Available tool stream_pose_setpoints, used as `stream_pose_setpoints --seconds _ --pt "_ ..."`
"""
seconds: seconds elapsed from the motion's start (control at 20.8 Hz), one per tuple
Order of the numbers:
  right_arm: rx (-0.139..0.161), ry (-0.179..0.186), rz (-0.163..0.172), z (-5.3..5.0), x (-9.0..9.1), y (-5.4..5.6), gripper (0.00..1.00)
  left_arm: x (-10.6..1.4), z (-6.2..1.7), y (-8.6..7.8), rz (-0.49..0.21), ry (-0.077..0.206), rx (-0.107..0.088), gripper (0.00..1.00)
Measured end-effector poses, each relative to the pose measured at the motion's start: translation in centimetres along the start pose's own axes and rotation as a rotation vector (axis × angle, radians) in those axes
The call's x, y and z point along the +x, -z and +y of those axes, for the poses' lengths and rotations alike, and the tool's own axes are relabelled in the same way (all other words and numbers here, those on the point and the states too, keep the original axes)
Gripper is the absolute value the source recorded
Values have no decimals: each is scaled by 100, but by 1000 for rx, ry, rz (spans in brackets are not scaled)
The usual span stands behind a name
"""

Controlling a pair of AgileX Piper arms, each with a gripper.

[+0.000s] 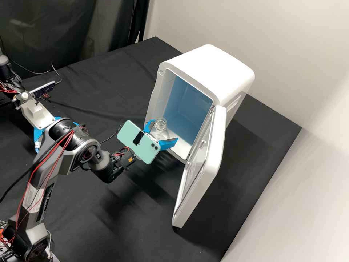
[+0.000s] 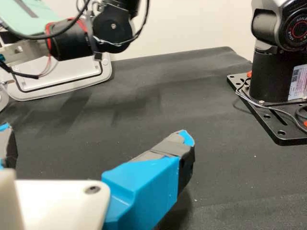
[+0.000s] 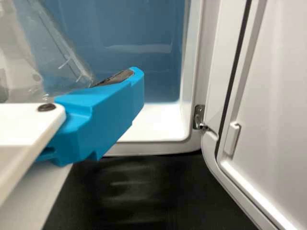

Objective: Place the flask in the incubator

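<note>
Nearest lens: dark grey right arm, extended toward white box-shaped incubator w/ pale blue interior, door open. Right gripper, blue fingers clamped on clear glass flask, held upright at cabinet mouth, approx. over front lip; contact w/ floor not discernible. Left gripper low over black bench, spread wide, holding nothing. Step in hand, by judgement: insertion. Next: carry flask deeper past lip, set on inner floor, release; keep clear of door edge.

My arms dark grey, round joints. Red wires run along. My fingers bright blue, grey tips. Green phone on wrist.
</note>
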Motion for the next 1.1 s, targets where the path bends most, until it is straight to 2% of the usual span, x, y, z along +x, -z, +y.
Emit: stream_pose_setpoints --seconds 0.14,0.34,0.62,0.82,1.1 --pt "3 5 -11 -13 107 -11 0 0 1 0 0 -1 0 100" --pt "4 10 -15 -9 136 -4 0 -1 10 22 8 -5 0 100" --pt "1 20 -25 -46 145 -43 0 4 118 255 88 -55 6 100" --pt "2 23 -31 -58 147 -57 0 -17 165 411 141 -82 0 100" --pt "1 29 -45 -79 152 -114 0 -40 131 490 169 -73 -14 100"
